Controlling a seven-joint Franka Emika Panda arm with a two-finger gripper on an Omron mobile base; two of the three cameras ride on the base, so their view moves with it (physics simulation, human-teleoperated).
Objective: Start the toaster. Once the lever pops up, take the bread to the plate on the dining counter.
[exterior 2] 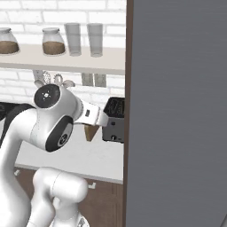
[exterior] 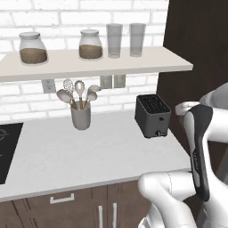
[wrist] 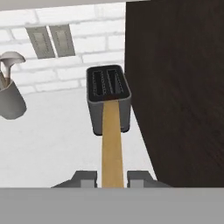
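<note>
Gripper (wrist: pixel 112 178) jaws nearly closed, clamped on the bread (wrist: pixel 112 144), slice edge-on betw the fingertips, held in the air in front of and above the toaster (wrist: pixel 109 98). Toaster sits on the white counter (exterior: pixel 89 151) by the dark cabinet wall (wrist: pixel 175 87), utensil crock (exterior: pixel 81 115) to its left.

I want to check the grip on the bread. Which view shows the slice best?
The hand view: the bread runs edge-on from between the gripper fingertips toward the toaster. In the left base view I cannot make it out.
</note>
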